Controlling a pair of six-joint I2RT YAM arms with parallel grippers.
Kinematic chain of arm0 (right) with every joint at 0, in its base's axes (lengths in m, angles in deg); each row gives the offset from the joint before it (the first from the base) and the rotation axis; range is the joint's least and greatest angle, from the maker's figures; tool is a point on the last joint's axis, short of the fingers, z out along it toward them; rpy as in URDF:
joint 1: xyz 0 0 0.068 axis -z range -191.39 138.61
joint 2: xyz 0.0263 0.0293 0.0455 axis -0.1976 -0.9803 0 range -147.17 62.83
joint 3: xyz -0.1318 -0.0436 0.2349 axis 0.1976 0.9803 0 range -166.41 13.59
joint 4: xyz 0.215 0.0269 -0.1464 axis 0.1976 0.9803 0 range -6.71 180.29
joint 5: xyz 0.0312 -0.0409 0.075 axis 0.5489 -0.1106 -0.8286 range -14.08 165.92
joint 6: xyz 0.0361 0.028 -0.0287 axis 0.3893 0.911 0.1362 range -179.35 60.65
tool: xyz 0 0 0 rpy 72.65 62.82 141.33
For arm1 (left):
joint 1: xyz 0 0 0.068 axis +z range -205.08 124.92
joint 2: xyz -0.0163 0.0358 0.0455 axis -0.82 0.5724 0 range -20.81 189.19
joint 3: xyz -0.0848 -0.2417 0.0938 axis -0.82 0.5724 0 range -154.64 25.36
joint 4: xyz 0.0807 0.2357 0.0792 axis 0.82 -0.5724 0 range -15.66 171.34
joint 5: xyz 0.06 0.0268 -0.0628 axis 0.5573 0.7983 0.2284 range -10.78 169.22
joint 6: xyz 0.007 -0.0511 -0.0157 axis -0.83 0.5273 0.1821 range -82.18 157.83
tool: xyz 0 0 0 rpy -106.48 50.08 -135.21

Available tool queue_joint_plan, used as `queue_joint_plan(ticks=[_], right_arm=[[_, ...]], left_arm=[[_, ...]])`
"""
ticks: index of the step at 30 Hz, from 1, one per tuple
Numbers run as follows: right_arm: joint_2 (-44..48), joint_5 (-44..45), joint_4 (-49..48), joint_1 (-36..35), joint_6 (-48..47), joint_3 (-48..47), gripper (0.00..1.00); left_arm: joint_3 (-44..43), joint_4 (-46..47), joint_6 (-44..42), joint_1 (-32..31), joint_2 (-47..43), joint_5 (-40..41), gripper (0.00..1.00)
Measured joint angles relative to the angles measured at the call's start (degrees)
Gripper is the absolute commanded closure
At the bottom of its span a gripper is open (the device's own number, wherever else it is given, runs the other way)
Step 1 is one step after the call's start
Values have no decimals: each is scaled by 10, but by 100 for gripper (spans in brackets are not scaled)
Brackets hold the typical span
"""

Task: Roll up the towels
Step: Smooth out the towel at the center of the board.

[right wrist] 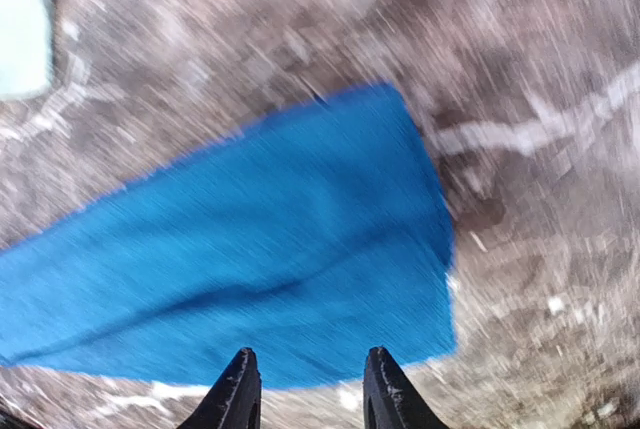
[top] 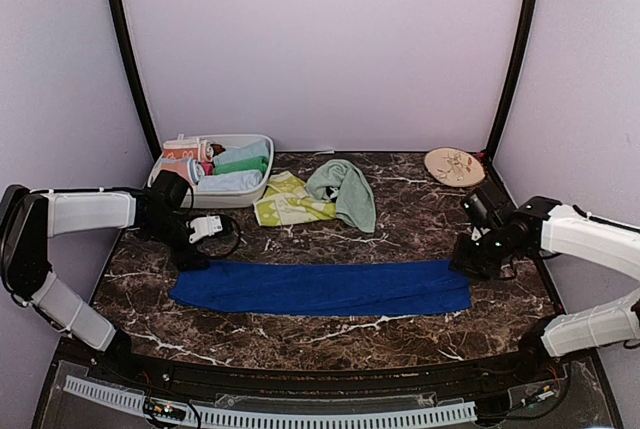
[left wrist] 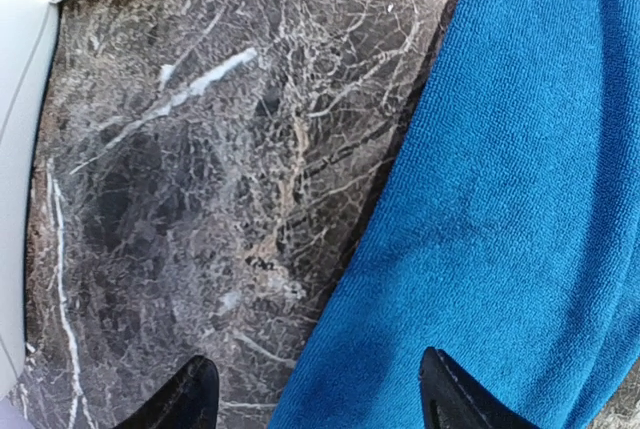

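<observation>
**Blue towel spread flat, roll not begun**

The blue towel (top: 320, 287) lies flat lengthwise on the table (top: 400, 219). The left tool (left wrist: 320, 394) hangs over its left end, jaws wide apart. The right tool (right wrist: 305, 389) is over its right end, jaws apart and empty. Next, probably: pinch one short edge and turn it over.

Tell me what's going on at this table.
Two robot arms are working on rolling towels. The blue towel lies flat and unrolled across the marble table. The left gripper hangs open over its left end and the right gripper is open over its right end; neither holds it. A mint green towel lies crumpled behind, and the white bin holds rolled ones.
</observation>
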Motion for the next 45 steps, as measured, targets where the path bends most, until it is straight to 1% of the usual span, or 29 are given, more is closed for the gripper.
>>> queue_joint_plan(ticks=[4, 7, 9, 11, 14, 18, 21, 24, 27, 30, 31, 33, 36, 42, 45], right_arm=[[-80, 18, -40, 0, -11, -55, 69], [-140, 23, -66, -1, -17, -57, 70], [-155, 23, -78, -2, -18, -44, 70], [-145, 23, -86, -2, -14, -16, 70], [-100, 23, -82, -5, -4, 31, 71], [-43, 24, -44, -6, 16, 67, 73], [16, 27, -9, -14, 28, 71, 72], [43, 32, 10, -16, 34, 50, 77], [-3, 32, -2, -18, 31, -3, 85], [-83, 28, -57, -26, 24, -53, 98], [-100, 25, -72, -28, 19, -59, 100], [-137, 20, -106, -34, 18, -64, 100], [-167, 12, -141, -37, 18, -50, 100], [-162, 4, -167, -38, 30, 30, 100], [-131, 5, -172, -39, 38, 52, 100]], left_arm=[[-1, 3, 0, 2, -7, 4, 31], [-1, 12, 0, 4, 0, 19, 33], [-1, 19, 0, 4, 6, 26, 34], [0, 28, 0, 4, 12, 34, 34], [2, 43, 2, 4, 24, 46, 35], [5, 63, 3, 5, 45, 62, 36], [6, 68, 6, 7, 48, 65, 36], [6, 68, 9, 7, 47, 62, 37], [7, 68, 11, 7, 45, 57, 38], [12, 71, 13, 7, 43, 55, 39], [13, 73, 14, 7, 43, 55, 39], [13, 76, 18, 7, 43, 56, 40], [14, 78, 24, 7, 43, 58, 40], [20, 92, 26, 8, 45, 68, 42], [20, 103, 26, 10, 50, 72, 43]])
